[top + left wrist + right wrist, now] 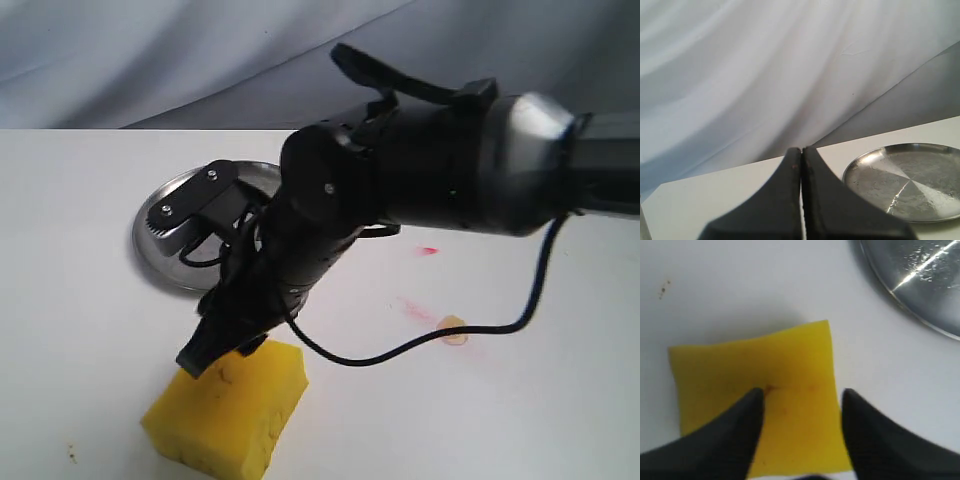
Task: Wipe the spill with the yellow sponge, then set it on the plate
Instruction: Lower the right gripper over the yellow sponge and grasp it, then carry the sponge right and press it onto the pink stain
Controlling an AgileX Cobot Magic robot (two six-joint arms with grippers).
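Right gripper [222, 355], reaching in from 3 o'clock of the exterior view, is hovering with its fingers partly open and clasping nothing, while the left gripper [801, 152] is idling with its fingers pressed together on nothing. At 9 o'clock the plate [160, 262] is sitting with nothing visible on it. At 7 o'clock the yellow sponge [225, 415] is lying on the table [80, 330] directly under the right fingers, contact unclear, and at 4 o'clock the spill [453, 330] is lying unwiped. By this evidence, grasping, wiping and placing are all remaining.
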